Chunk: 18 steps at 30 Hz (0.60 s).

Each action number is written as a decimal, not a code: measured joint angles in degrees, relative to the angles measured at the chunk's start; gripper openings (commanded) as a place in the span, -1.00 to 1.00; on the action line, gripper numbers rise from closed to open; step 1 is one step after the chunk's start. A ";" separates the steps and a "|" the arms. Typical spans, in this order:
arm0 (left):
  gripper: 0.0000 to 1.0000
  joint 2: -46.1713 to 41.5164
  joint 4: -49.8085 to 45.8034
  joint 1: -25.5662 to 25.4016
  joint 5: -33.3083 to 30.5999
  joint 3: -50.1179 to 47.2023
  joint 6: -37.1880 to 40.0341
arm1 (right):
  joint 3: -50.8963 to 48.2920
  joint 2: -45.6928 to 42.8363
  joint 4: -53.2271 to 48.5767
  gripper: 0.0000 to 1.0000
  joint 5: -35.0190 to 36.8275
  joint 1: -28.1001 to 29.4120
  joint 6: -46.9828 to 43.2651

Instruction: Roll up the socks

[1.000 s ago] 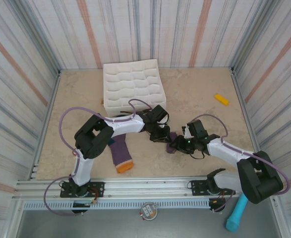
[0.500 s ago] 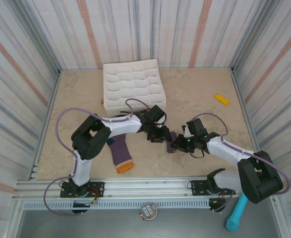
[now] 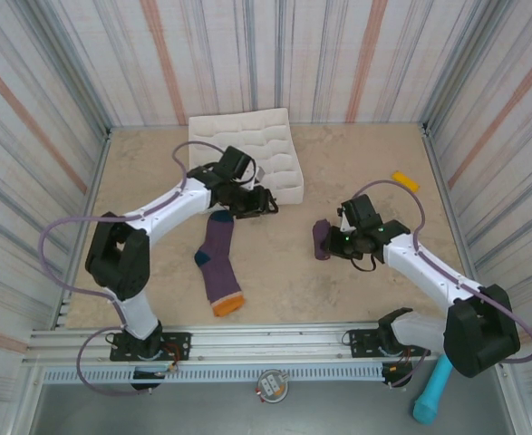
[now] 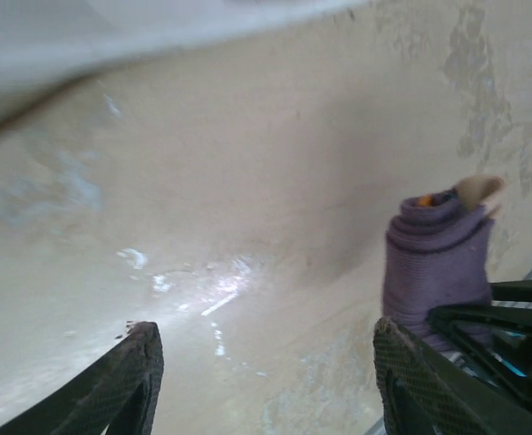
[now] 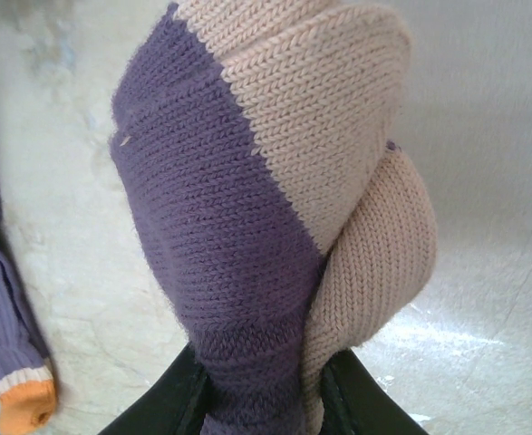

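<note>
Socks are well apart, one lying on the tabletop [image 3: 374, 154] and one held above it. The rolled sock [image 3: 320, 237] is right of centre, and the right pincer [image 3: 333, 243] is clamping it from its right side. In the right wrist view its dark fingers [image 5: 179, 403] are pressing on either side of the purple and beige bundle's lower end. The bundle is not touching the surface.

The flat sock [image 3: 218, 265] is lying stretched out left of centre, with its orange cuff pointing toward the arm bases and its teal heel on its left edge.

The left pincer [image 3: 261, 201] is hovering just in front of the white tray [image 3: 243, 149], near that tray's front edge. Its jaws are standing apart with nothing between them. The left wrist view is showing bare tabletop between the two fingertips [image 4: 139, 362], with the rolled sock beyond. A small yellow object [image 3: 405, 181] is lying near the right wall.
</note>
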 measured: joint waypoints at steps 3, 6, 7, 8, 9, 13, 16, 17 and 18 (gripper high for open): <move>0.32 -1.05 -3.85 3.41 -1.55 2.51 3.41 | 2.78 0.42 -1.29 -1.00 0.63 0.37 -1.11; 0.32 -1.25 -7.21 7.80 -2.58 5.46 6.62 | 4.20 1.22 -1.81 -1.00 0.63 0.85 -1.79; 0.32 -1.22 -8.39 9.46 -3.10 6.38 7.67 | 4.28 1.51 -1.86 -1.00 0.61 1.01 -1.97; 0.31 -1.22 -9.57 10.97 -3.65 7.26 8.59 | 4.28 1.77 -2.03 -1.00 0.52 1.09 -2.01; 0.30 -1.22 -10.78 12.33 -4.55 8.15 9.40 | 4.28 2.03 -2.25 -1.00 0.44 1.11 -2.03; 0.32 -1.22 -14.58 17.22 -7.48 10.86 11.93 | 4.17 2.60 -2.40 -1.00 0.20 1.20 -2.01; 0.31 -1.22 -16.90 19.34 -10.56 11.85 13.46 | 3.67 2.58 -2.12 -1.00 0.02 1.49 -1.92; 0.31 -1.20 -17.75 19.91 -11.45 12.07 13.94 | 3.45 2.56 -2.12 -1.00 -0.04 1.53 -1.90; 0.29 -1.11 -18.78 20.61 -12.33 12.35 14.36 | 3.26 2.56 -2.14 -1.00 -0.07 1.53 -1.90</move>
